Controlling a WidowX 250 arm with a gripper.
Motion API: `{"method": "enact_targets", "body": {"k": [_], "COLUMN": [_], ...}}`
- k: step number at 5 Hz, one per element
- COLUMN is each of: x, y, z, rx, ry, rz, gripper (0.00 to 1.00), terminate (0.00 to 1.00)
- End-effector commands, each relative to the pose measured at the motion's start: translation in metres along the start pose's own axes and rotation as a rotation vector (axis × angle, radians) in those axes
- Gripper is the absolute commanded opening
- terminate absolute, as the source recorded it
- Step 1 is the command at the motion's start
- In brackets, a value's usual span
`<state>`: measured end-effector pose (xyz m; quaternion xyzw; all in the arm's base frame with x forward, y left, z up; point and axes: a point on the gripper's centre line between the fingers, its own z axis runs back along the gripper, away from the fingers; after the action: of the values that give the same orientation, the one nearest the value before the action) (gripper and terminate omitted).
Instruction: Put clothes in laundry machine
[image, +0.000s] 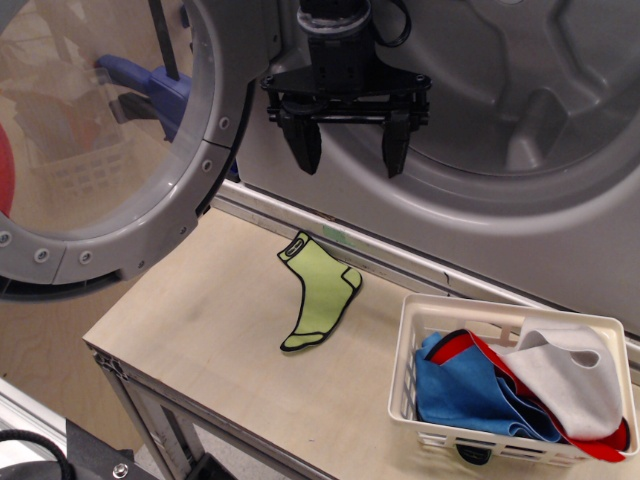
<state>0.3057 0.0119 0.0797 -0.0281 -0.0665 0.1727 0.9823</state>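
Note:
The grey laundry machine (480, 90) fills the back, its round drum mouth open on the right and its clear-windowed, grey-rimmed door (120, 150) swung open on the left. My black gripper (349, 155) hangs open and empty in front of the drum mouth's left edge, above the table. A lime-green sock (318, 296) lies flat on the wooden table, below the gripper. Blue (462, 392), red (480, 349) and light grey (568, 380) clothes lie piled in a white slatted basket (420, 345) at the front right.
The wooden table (200, 320) ends at a front edge at the lower left, over a metal frame. The open door overhangs the table's left side. A metal sill (400, 262) runs along the machine's base behind the sock.

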Motion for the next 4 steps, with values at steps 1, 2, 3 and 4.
{"method": "enact_targets", "body": {"k": [1, 2, 3, 4], "x": [0.000, -0.017, -0.022, -0.027], "y": [0.000, -0.025, -0.041, -0.057], "z": [0.000, 0.006, 0.014, 0.015], "rx": [0.000, -0.009, -0.063, -0.125], "ry": [0.000, 0.060, 0.061, 0.085], "rz": [0.000, 0.108, 0.238, 0.321], "gripper": [1.00, 1.00, 1.00, 1.00], "terminate": [0.00, 0.00, 0.00, 0.00]}}
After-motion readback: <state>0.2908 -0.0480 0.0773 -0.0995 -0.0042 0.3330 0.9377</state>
